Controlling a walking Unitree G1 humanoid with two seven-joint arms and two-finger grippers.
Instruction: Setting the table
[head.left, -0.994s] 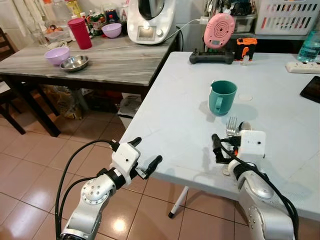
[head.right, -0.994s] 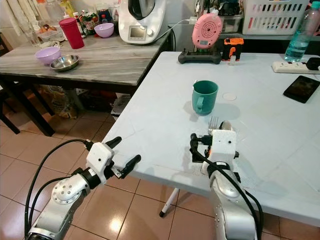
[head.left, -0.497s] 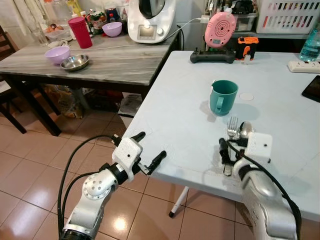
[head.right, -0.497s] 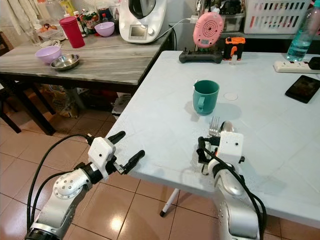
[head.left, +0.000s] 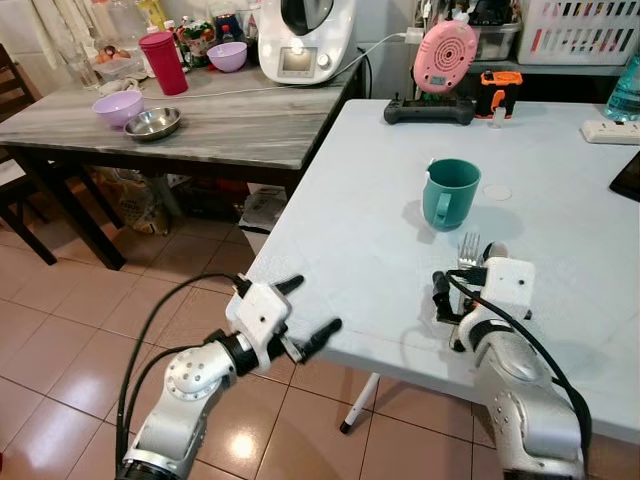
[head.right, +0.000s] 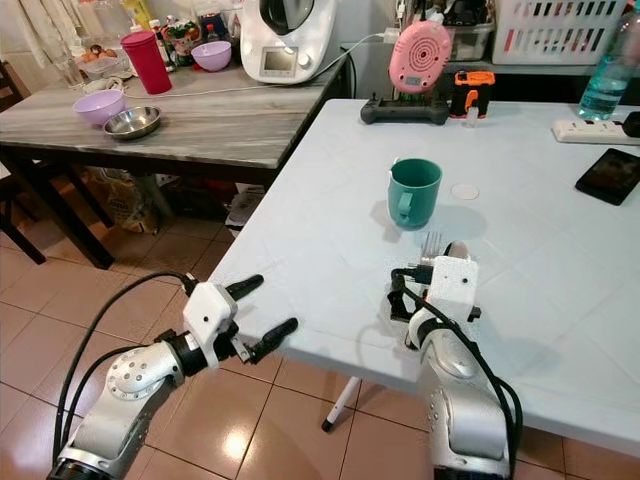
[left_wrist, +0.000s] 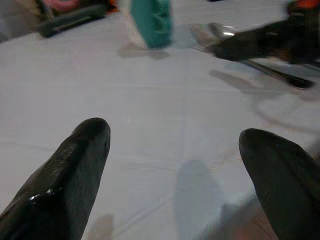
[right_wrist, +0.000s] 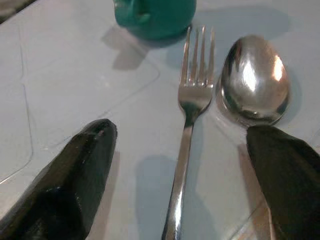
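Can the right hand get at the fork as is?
Probably yes. The right hand is open right over the fork, a finger on each side of its handle; the spoon lies close beside it.

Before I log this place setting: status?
Right pincer open over fork, spoon alongside. Left pincer open at table edge. Teal mug beyond.

bright even indoor lamplight, soft shadows, glare on the spoon (right_wrist: 254, 80), left wrist view blurred.
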